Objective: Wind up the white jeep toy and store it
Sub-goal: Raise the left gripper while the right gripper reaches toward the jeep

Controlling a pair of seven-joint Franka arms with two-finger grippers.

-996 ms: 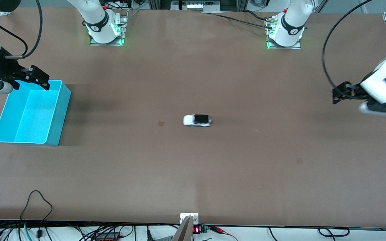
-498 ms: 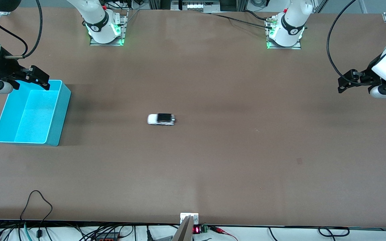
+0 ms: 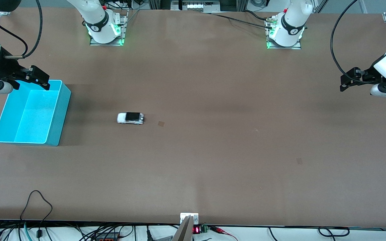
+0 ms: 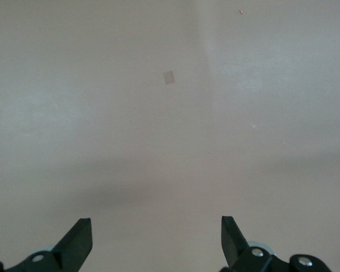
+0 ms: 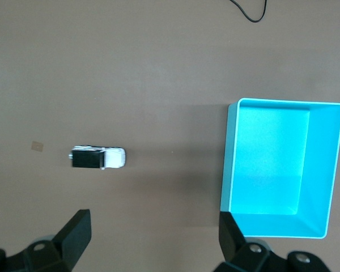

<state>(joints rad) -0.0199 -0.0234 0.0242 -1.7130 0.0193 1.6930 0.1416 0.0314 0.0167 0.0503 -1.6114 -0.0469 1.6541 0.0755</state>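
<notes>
The white jeep toy, white with a black roof, stands on the brown table between the table's middle and the cyan bin. It also shows in the right wrist view, beside the cyan bin. My right gripper is open and empty, up over the bin's edge that lies toward the robot bases. My left gripper is open and empty, up over the left arm's end of the table. The left wrist view shows only bare table between the fingers.
A small tan square patch lies on the table beside the jeep, toward the left arm's end. Another faint patch lies nearer the front camera. Cables hang at the table's near edge.
The jeep has rolled across the table from the middle toward the cyan bin. My left gripper has moved a little toward the robot bases. The right arm has not moved.
</notes>
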